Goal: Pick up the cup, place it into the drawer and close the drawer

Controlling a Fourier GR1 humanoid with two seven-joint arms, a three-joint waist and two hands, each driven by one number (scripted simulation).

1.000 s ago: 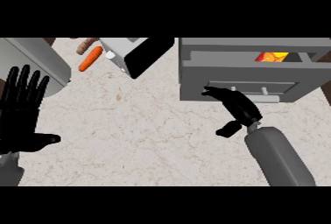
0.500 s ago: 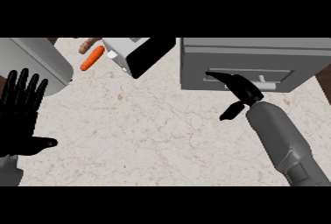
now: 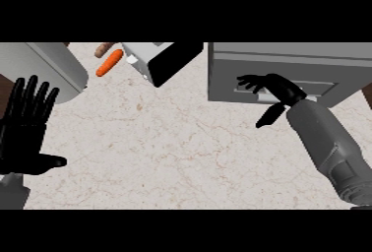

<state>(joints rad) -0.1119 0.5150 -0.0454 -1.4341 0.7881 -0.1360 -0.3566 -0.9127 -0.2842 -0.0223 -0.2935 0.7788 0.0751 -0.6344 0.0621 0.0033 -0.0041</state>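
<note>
Head view: right hand fingers spread, empty, against drawer front; left hand open, resting.

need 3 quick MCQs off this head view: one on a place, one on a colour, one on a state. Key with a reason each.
1. Where does the carrot lie?
A) at the top left of the counter, beside the white appliance
B) on a plate
C) in a sink

2. What colour is the drawer front?
A) orange
B) grey
C) white

3. How does the drawer stand?
A) pulled wide open
B) closed
C) tipped on its side

Key:
1 A: the carrot shows at the view's upper left, next to the white appliance.
2 B: the front is plain grey, like its cabinet.
3 B: none of its inside shows; the right hand is at the front with its fingers spread.
</note>
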